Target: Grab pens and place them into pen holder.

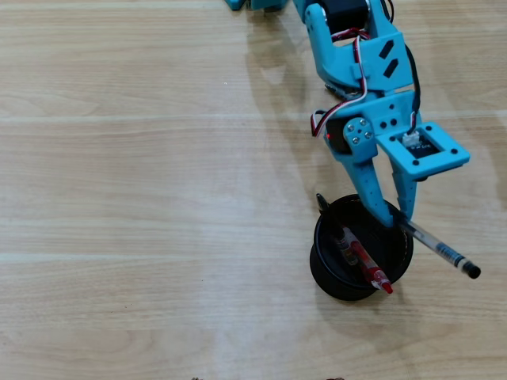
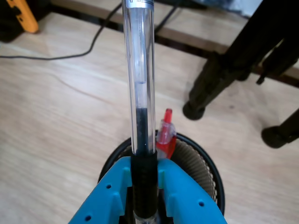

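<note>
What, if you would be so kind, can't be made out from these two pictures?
- Held pen tip: overhead view, hidden by the gripper.
- Pen holder contents beyond the red pen: dark interior.
- Holder's near rim: wrist view, covered by the gripper.
- Pen top: cut off by the wrist view's upper edge.

A pale wood-grain table (image 1: 119, 198) fills the overhead view, evenly lit, with soft shadows. In the wrist view, a black cable (image 2: 60, 55) trails across the upper left, a yellow object (image 2: 21, 16) sits in the corner, and black stand legs (image 2: 219, 79) occupy the upper right.
</note>
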Available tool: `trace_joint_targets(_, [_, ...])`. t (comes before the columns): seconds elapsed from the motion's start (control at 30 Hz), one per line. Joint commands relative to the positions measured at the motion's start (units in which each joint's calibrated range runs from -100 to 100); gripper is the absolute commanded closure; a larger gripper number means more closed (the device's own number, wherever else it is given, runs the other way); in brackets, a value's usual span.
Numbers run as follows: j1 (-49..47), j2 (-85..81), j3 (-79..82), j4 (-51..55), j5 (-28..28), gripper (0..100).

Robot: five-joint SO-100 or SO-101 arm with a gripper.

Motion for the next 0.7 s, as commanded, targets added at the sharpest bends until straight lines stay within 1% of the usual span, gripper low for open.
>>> trace_joint_targets(0.0, [-0.26,1.03,-2.65,-1.40,-0.21,98])
trace_joint_targets(0.2, [-0.26,3.65,-3.10,-1.57,-0.21,98])
trace_joint_targets(0.37, [-0.34,5.51,-2.47,-7.50,-0.21,98])
trace_joint_targets(0.5, [-0.82,5.68,-2.37,-7.42,-0.21,98])
trace_joint_targets(0.67, [-1.22,5.59,-2.37,-7.33,0.31,93])
